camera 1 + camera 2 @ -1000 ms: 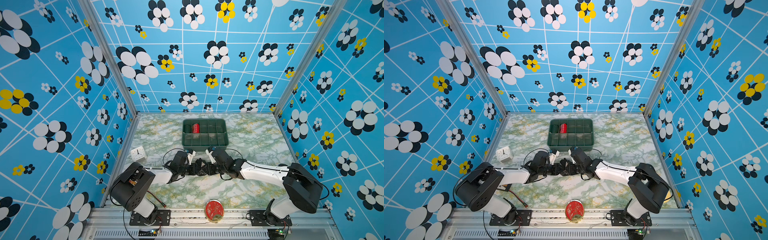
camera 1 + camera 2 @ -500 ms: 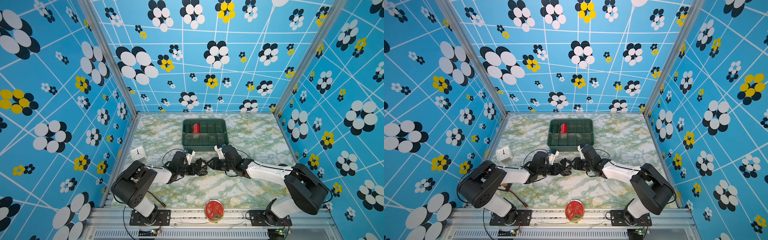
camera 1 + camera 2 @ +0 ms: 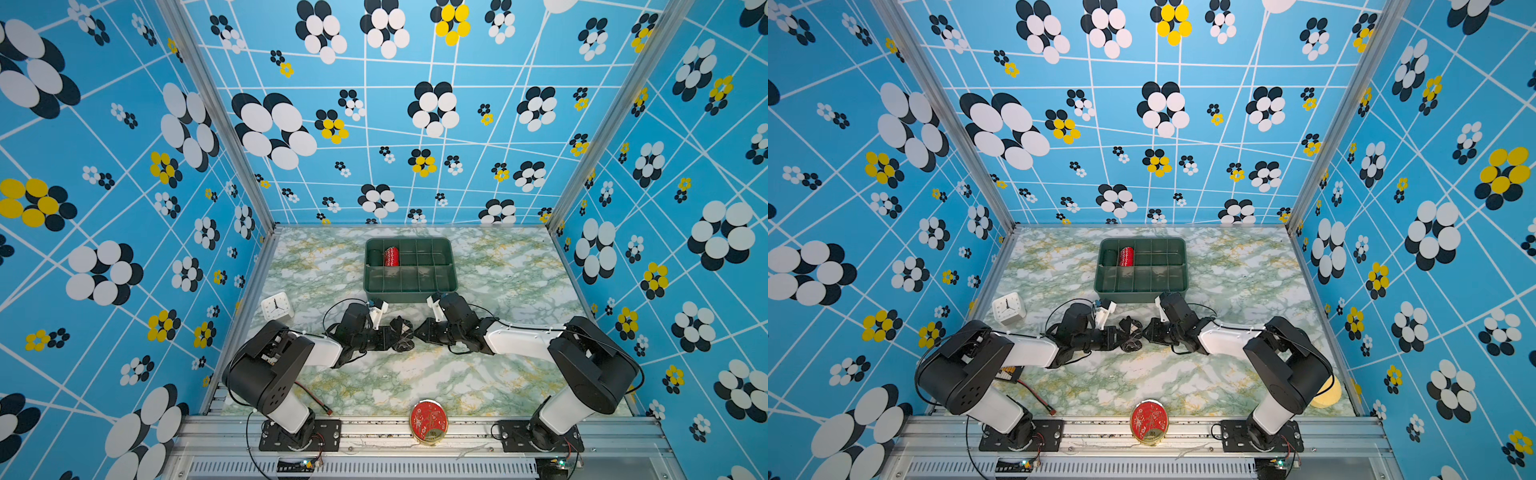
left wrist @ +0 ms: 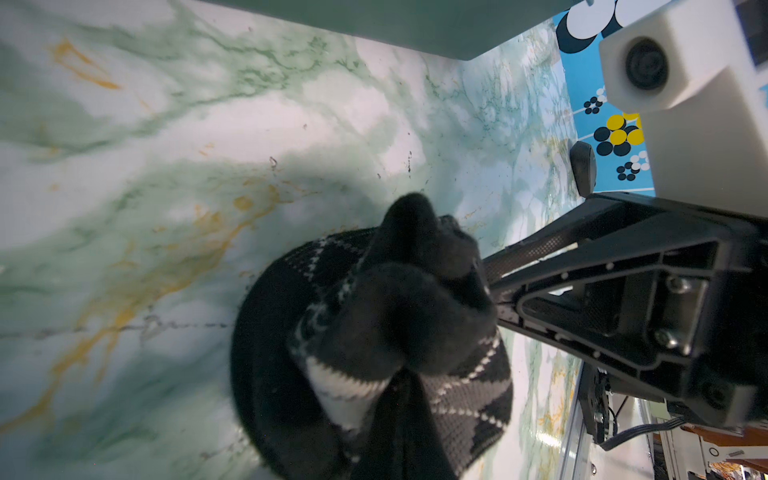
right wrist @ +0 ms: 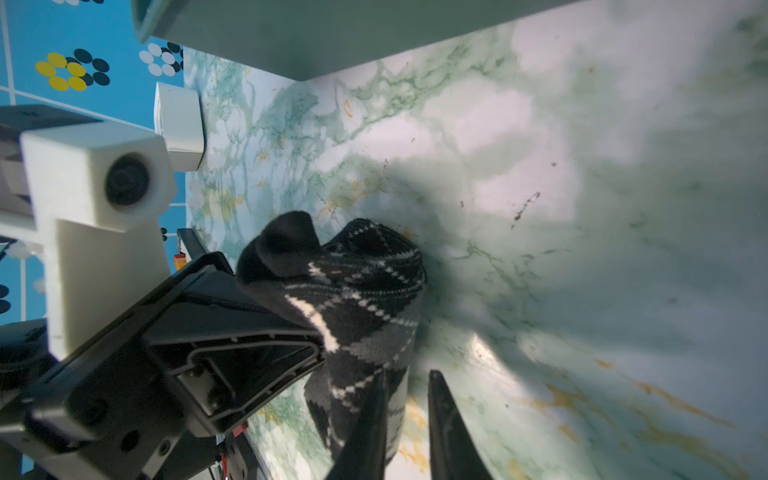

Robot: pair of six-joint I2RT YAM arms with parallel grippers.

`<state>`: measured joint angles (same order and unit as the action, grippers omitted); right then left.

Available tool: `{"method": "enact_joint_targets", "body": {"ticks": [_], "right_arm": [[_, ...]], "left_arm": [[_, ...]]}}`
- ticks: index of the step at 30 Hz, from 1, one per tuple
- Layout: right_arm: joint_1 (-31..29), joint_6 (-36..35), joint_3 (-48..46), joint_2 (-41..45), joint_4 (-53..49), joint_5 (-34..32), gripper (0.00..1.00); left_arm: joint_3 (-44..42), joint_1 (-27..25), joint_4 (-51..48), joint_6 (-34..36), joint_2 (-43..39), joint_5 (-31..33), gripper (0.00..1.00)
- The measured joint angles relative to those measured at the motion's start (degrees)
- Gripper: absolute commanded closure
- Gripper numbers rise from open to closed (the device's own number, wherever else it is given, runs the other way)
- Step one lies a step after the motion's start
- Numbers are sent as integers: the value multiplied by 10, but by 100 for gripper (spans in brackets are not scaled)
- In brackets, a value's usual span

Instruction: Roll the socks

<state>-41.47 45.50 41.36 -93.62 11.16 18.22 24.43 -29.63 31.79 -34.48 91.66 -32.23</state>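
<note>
Behind the socks (image 3: 401, 332), green tray (image 3: 409, 293), clock (image 3: 276, 306) leftward, tin (image 3: 429, 422) nearer

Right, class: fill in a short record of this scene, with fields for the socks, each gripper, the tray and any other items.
socks: black argyle bundle on the table, in front of the tray
left gripper: shut on the socks
right gripper: jaws slightly apart, beside the socks
tray: green, divided; red roll inside
other: white clock, round red tin
</note>
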Motion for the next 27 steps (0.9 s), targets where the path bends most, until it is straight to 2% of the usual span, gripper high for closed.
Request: {"method": "enact_joint_targets", "body": {"ticks": [27], "right_arm": [[-29, -5, 42, -31, 11, 19, 79]], "left_arm": [[1, 12, -55, -2, -24, 18, 100]]}}
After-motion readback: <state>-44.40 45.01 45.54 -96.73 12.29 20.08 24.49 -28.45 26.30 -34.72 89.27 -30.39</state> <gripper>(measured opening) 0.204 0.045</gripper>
